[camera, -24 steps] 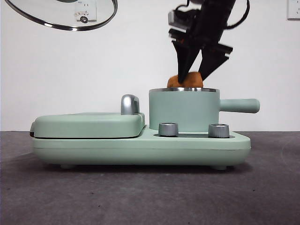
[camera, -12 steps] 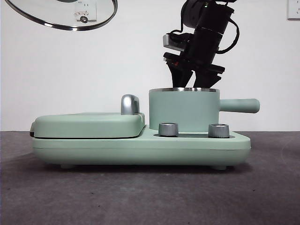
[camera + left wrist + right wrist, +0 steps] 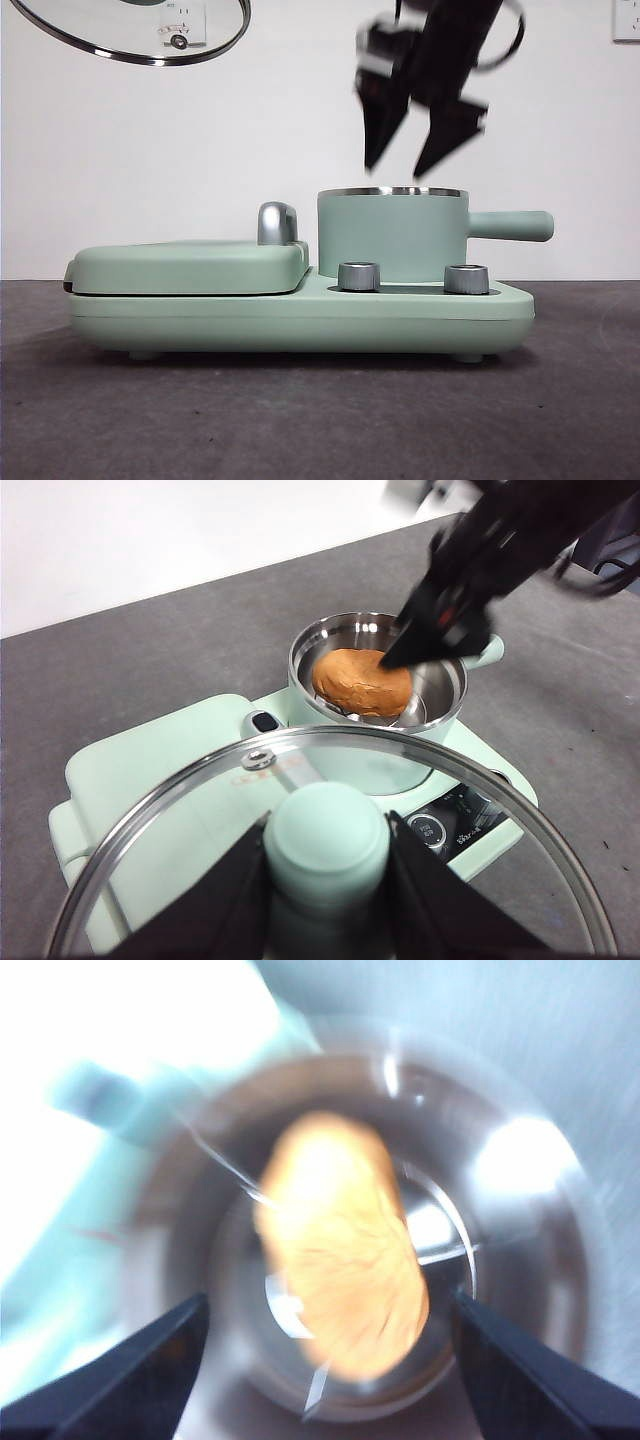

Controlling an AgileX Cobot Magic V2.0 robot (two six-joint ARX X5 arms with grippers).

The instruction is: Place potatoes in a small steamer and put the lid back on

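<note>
The golden-brown potato (image 3: 362, 682) lies inside the mint-green steamer pot (image 3: 392, 235); the right wrist view shows it (image 3: 340, 1250), blurred, in the steel bowl. The front view hides it behind the pot wall. My right gripper (image 3: 408, 168) hangs open and empty just above the pot's rim, also seen in the left wrist view (image 3: 425, 650). My left gripper (image 3: 325, 880) is shut on the mint-green knob of the glass lid (image 3: 300, 780), held high over the griddle side; the lid's rim shows at the front view's top left (image 3: 140, 40).
The pot stands on a mint-green cooker base (image 3: 300, 310) with a closed flat griddle cover (image 3: 190, 265) on the left, a steel hinge knob (image 3: 277, 222) and two dials (image 3: 360, 276). The pot handle (image 3: 510, 225) points right. Grey table around.
My right gripper lowered the potato into the pot, let it go, and has risen open above the rim. The lid has stayed in place.
</note>
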